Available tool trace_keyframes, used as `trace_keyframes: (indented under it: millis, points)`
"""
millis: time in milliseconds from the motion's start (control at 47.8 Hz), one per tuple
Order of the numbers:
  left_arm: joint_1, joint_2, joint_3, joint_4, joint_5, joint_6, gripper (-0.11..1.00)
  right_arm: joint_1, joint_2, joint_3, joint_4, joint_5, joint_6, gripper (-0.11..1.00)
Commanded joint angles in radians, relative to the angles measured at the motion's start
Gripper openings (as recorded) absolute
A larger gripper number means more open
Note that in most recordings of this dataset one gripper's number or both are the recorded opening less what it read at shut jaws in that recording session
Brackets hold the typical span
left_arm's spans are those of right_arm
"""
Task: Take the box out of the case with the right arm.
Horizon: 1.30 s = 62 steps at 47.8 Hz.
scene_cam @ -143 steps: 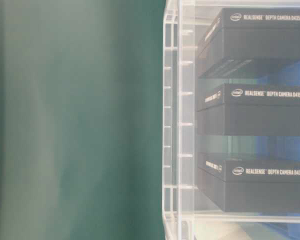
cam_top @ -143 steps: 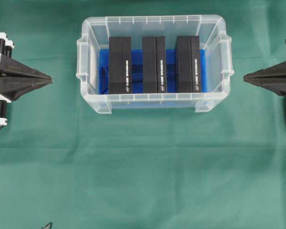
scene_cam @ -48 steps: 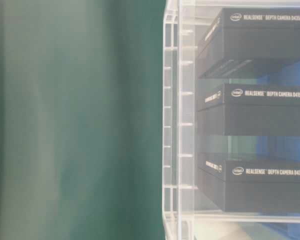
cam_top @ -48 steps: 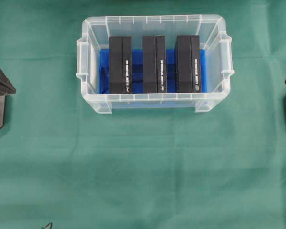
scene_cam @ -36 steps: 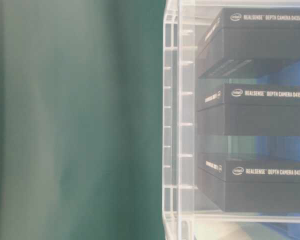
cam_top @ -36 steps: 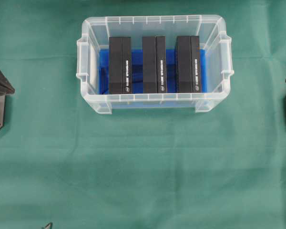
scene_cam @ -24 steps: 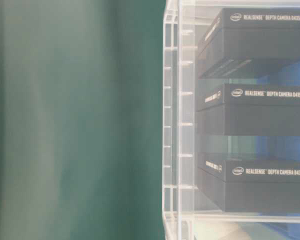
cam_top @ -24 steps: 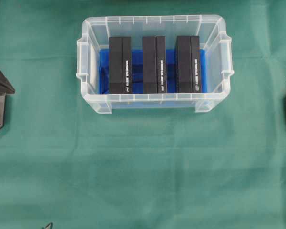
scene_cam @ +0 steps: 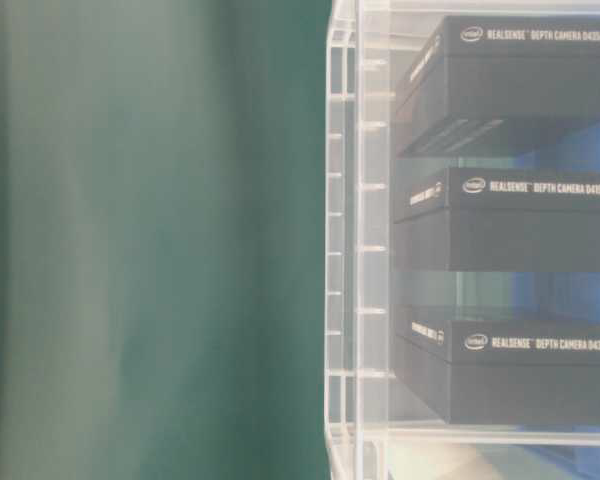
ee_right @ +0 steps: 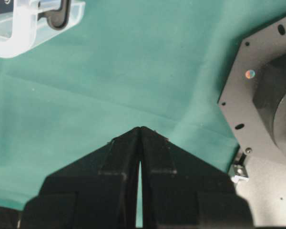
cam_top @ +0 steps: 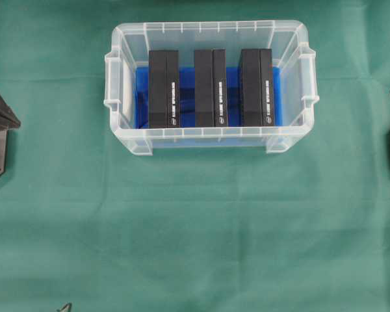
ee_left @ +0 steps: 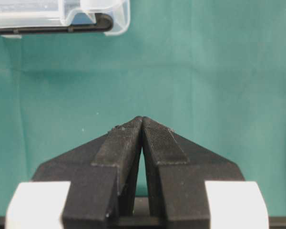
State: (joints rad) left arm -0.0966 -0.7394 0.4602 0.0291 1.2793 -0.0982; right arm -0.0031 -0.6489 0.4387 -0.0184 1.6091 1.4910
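A plain green cloth [cam_top: 195,227] covers the table. The case [cam_top: 211,138] is clear, frosty plastic over a bright blue lining [cam_top: 233,97]. Three boxes [cam_top: 210,88] are matte black with small white lettering. The left gripper [ee_left: 142,122] is black with white blocks behind its fingers; the right gripper [ee_right: 140,130] is all black.

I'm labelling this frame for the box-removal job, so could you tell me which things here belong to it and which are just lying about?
Belonging to the job:
- the case
- the three black boxes inside it: left, middle, right
- the right gripper, shut and empty

Just there:
- the left gripper, shut and empty
- the green cloth
- a black base plate
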Motion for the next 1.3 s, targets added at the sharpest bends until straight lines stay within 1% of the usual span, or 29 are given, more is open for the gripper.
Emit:
trace_keyframes:
  millis: [0,84,167,314,481,565,690,1004,1276]
  points:
    - [-0.003,0.002,-0.026,0.002,-0.003,-0.002,0.00,-0.003,0.018,-0.031,-0.018,0.000,-0.002,0.00]
    - [-0.003,0.005,-0.026,0.002,-0.003,-0.002,0.00,-0.012,0.028,-0.032,-0.037,-0.003,-0.011,0.00]
    - [-0.003,0.006,-0.026,0.002,-0.003,-0.002,0.00,-0.043,0.026,-0.034,-0.046,-0.003,-0.043,0.00]
    - [-0.003,0.005,-0.026,0.002,-0.003,-0.002,0.00,-0.163,0.028,-0.034,-0.048,-0.009,-0.153,0.00]
    - [-0.003,0.002,-0.026,0.002,-0.003,-0.002,0.00,-0.301,0.037,-0.035,-0.044,-0.054,-0.291,0.00]
    - [-0.003,0.002,-0.026,0.002,-0.003,-0.002,0.00,-0.336,0.041,-0.034,-0.044,-0.064,-0.328,0.00]
    - [-0.003,0.002,-0.026,0.002,-0.003,-0.002,0.00,-0.354,0.048,-0.026,-0.044,-0.066,-0.334,0.00]
    - [-0.003,0.000,-0.025,0.002,0.000,-0.002,0.00,-0.354,0.046,-0.011,-0.031,-0.063,-0.333,0.00]
    - [-0.003,0.000,-0.025,0.002,0.000,-0.002,0.00,-0.354,0.048,0.008,-0.031,-0.063,-0.327,0.00]
